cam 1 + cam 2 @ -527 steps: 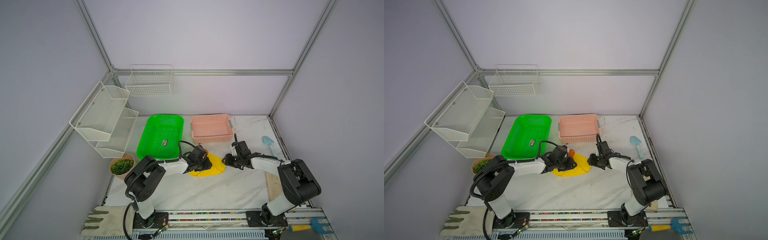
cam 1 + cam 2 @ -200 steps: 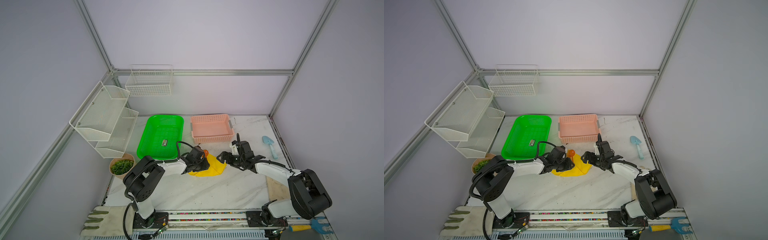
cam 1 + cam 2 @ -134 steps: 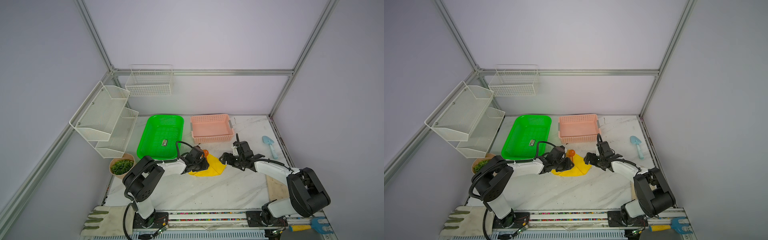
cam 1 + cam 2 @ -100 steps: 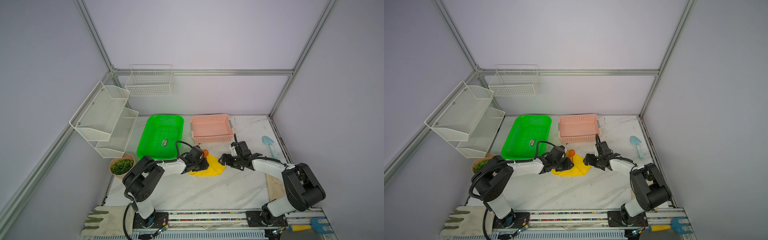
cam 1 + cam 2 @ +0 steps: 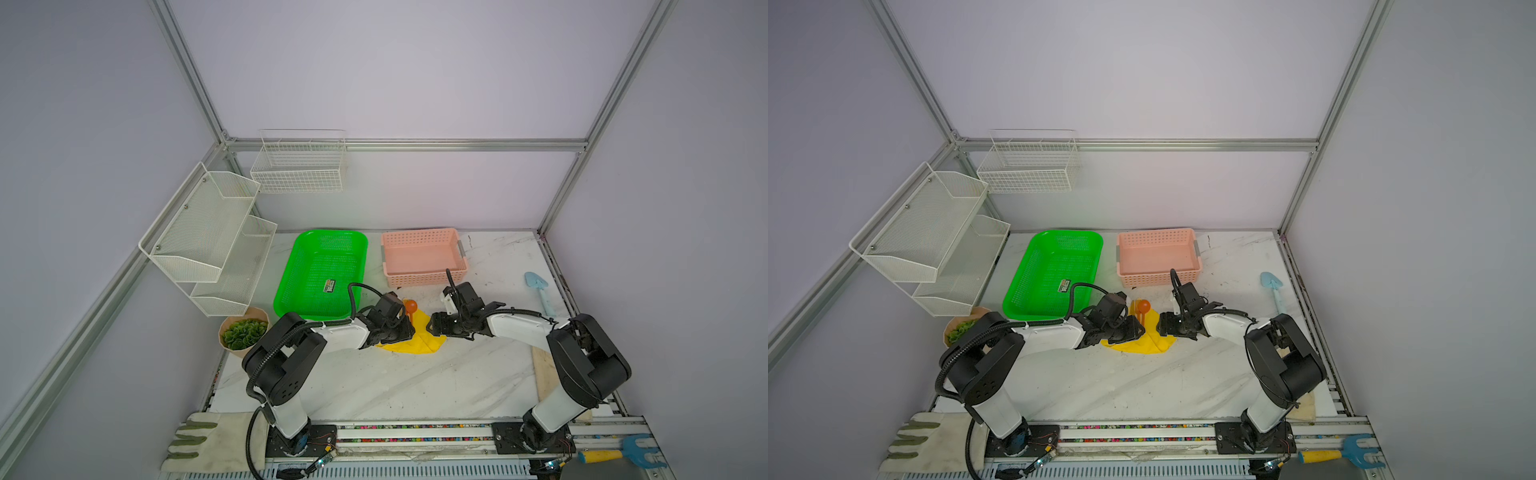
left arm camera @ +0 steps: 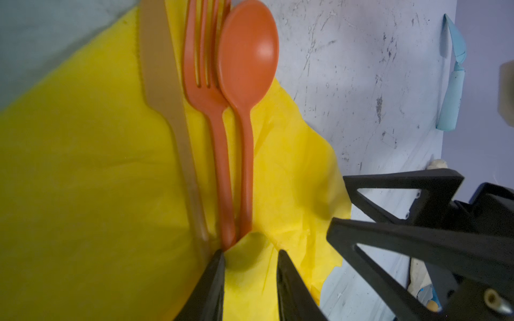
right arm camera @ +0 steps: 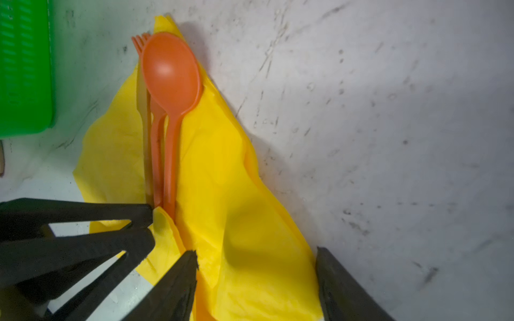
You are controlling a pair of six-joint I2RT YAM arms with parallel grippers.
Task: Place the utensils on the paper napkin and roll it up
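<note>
The yellow paper napkin (image 5: 419, 345) (image 5: 1150, 345) lies crumpled mid-table. On it the orange spoon (image 6: 247, 55) (image 7: 169, 72) and orange fork (image 6: 203, 91) lie side by side, their heads past the napkin's far edge. The spoon's bowl (image 5: 411, 306) also shows from above. My left gripper (image 6: 250, 255) (image 5: 405, 332) is part open around a raised napkin fold at the handle ends. My right gripper (image 7: 256, 258) (image 5: 1161, 328) is open, with its jaws straddling the napkin's right-hand fold.
A tan knife-shaped strip (image 6: 161, 69) lies beside the fork. Behind stand a green basket (image 5: 320, 270) and a pink basket (image 5: 422, 257). A light-blue trowel (image 5: 540, 291) lies far right, a potted plant (image 5: 243, 332) left, and a wire shelf (image 5: 208, 241) on the left wall.
My right gripper has drawn in to the napkin's right edge and its jaws have widened around the fold. The left gripper has stayed put on the napkin.
</note>
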